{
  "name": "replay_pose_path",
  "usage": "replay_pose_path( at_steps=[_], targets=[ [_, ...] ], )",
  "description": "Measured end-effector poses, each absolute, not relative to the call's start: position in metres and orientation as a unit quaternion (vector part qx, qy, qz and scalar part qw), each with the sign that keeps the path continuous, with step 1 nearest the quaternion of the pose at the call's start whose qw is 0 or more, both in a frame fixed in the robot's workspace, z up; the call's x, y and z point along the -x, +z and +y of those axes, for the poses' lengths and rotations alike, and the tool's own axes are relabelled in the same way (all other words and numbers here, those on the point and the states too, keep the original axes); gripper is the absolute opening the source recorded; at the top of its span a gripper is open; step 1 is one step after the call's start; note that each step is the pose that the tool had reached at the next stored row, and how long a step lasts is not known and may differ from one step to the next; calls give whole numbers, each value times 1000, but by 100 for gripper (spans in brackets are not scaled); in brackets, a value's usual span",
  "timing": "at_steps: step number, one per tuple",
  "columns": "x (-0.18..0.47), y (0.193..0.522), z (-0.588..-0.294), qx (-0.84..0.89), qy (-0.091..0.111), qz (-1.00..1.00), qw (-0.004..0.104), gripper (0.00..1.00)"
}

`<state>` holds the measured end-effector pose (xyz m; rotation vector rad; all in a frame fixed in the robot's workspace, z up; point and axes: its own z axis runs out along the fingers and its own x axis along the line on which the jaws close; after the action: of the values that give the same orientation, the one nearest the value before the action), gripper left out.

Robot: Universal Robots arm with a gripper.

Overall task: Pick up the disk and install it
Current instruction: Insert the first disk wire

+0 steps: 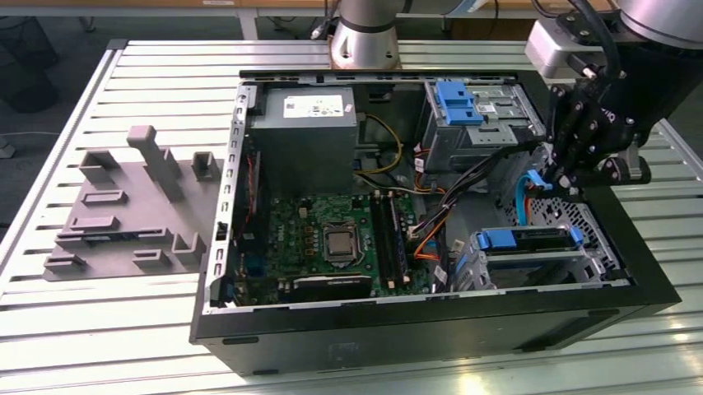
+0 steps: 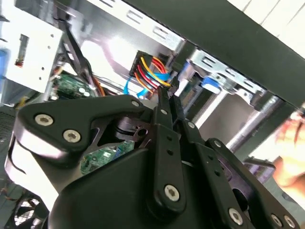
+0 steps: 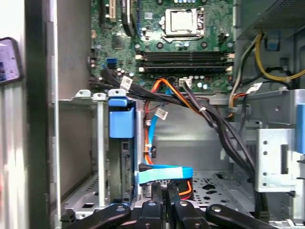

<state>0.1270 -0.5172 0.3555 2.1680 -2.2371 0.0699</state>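
While the disk (image 1: pixel 525 240) sits on its blue rails in the cage (image 1: pixel 574 265) at the computer case's (image 1: pixel 439 333) near corner, on the exterior view's right, apparently slotted home, the gripper (image 1: pixel 558 183) hangs just beyond it along that wall, clenched beside a blue cable (image 3: pixel 162 172). A bare blue bracket (image 1: pixel 456 100) tops the far bay.

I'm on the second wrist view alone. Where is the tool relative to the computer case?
Observer: In the exterior view, the tool hangs inside the open computer case, by the wall on that view's right.
Operator: And the disk?
Observer: In the first wrist view, the disk stands on edge in the drive cage, not in the tool.
Operator: Anything close to the tool?
Observer: A blue cable lies just beyond it.
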Motion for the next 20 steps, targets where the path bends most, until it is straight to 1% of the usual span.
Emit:
replay_pose_path(
  at_steps=[1,4,6,11,13,14,19,20],
  targets=[
    [-127,356,-517,-696,26,-718,17,16],
    [-128,356,-517,-696,26,-718,18,16],
    [-128,355,-517,-696,21,-718,15,16],
    [-128,355,-517,-696,19,-718,12,16],
    [-128,356,-517,-696,19,-718,12,17],
    [-128,355,-517,-696,19,-718,12,24],
    [-128,356,-517,-696,18,-718,12,24],
    [-128,355,-517,-696,20,-718,11,24]
  ],
)
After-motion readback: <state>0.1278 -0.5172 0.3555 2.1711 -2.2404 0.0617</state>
